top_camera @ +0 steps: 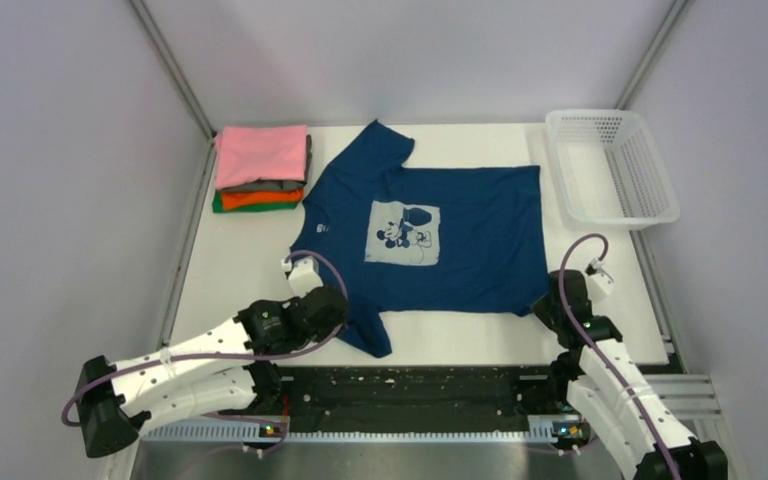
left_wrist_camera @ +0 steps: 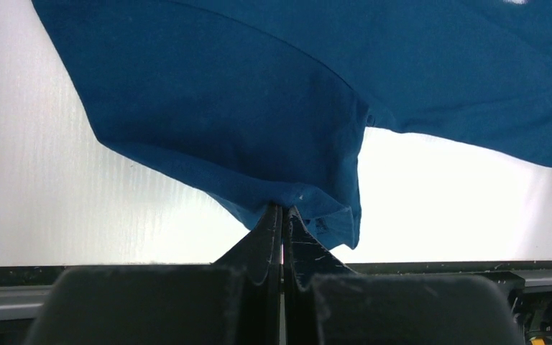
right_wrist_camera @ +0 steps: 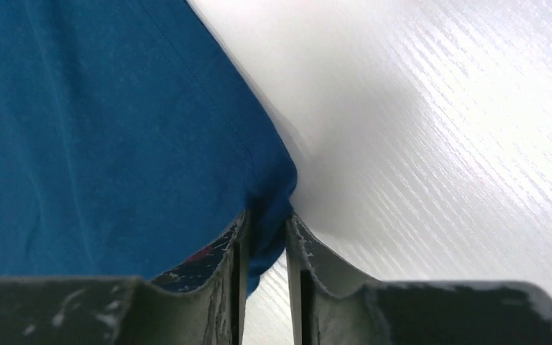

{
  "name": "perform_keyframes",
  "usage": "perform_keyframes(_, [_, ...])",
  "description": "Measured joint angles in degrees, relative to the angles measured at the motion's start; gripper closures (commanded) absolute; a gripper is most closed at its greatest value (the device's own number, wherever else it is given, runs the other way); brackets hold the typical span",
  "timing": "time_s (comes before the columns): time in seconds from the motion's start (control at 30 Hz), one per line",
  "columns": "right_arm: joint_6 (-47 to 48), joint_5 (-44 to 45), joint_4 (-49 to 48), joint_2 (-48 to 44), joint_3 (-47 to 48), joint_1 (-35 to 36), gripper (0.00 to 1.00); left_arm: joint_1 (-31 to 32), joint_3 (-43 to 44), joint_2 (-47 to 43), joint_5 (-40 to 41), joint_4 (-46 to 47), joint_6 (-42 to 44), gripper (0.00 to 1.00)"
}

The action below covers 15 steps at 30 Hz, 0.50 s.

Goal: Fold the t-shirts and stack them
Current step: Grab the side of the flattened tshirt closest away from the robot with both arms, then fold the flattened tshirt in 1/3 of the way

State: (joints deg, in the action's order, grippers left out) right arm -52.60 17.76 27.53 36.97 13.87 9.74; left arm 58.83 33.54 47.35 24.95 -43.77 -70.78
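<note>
Top external: navy t-shirt [top_camera: 460, 215] — pale cartoon-mouse print [top_camera: 403, 233]; neck label [top_camera: 320, 228] unreadable.

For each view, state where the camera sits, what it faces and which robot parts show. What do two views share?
Top: above, behind the robot, looking down on shirt, stack, basket; left arm, right arm show.
Left wrist: on that wrist, facing the sleeve; left hand pinches it.
Right wrist: on that wrist, facing the hem corner; right hand is closing on it.
Shared: all show the shirt.
</note>
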Motion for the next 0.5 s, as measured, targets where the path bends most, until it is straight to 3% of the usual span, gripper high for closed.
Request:
perform_keyframes(0.03, [0.09,0.11,-0.02,0.07,-0.15,0.00,0.98,-0.13,0.00,0.00,0.02,0.00,0.00,1.00])
perform_keyframes(0.07, [0.50,0.17,-0.11,0.07,-0.31,0.00,1.00,-0.28,0.00,-0.02,0.02,0.00,0.00,1.00])
perform_keyframes(0.37, [2.73,-0.07,-0.07,0.20,-0.24,0.00,1.00,-1.79,1.09,-0.46,0.17,1.88,1.92,1.00])
perform_keyframes(0.5, [5.01,-1.20,0.11,2.19,2.14,0.00,1.00,-6.16,2.95,1.11,-1.73,7.02,5.62,1.00])
